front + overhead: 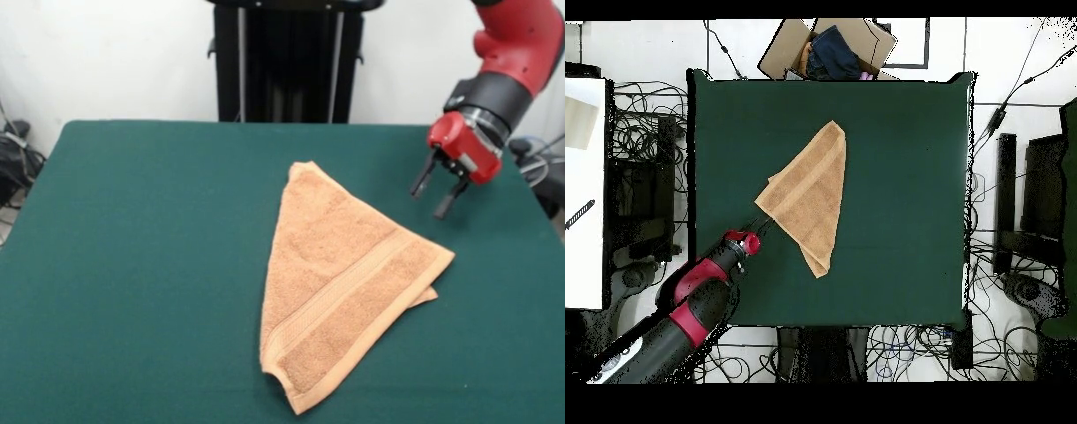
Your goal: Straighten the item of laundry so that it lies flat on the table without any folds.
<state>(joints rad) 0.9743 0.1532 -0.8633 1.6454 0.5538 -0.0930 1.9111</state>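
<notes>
The end effector [440,187] hangs above the right side of the desk [132,265] in the front view, its two dark fingers [423,177] spread apart with nothing between them, released. It sits on a red wrist with a black collar, and the fingers slant down and to the left, toward the towel [340,287]. In that view they are clear of the cloth, near its right-hand corner.

The towel is light orange-tan terry with a nubby pile and hemmed borders. It lies folded over into a rough triangle, with a smoother woven band running diagonally across the upper layer, parallel to the near-right edge. A strip of the lower layer shows past the right-hand corner. Its long axis runs from a narrow point at the far side toward a broad end at the near edge of the desk. It rests slightly right of the desk's middle, on dark green, felt-like cloth.

In the overhead view the end effector [760,228] is just beside the towel's [810,190] left corner.
</notes>
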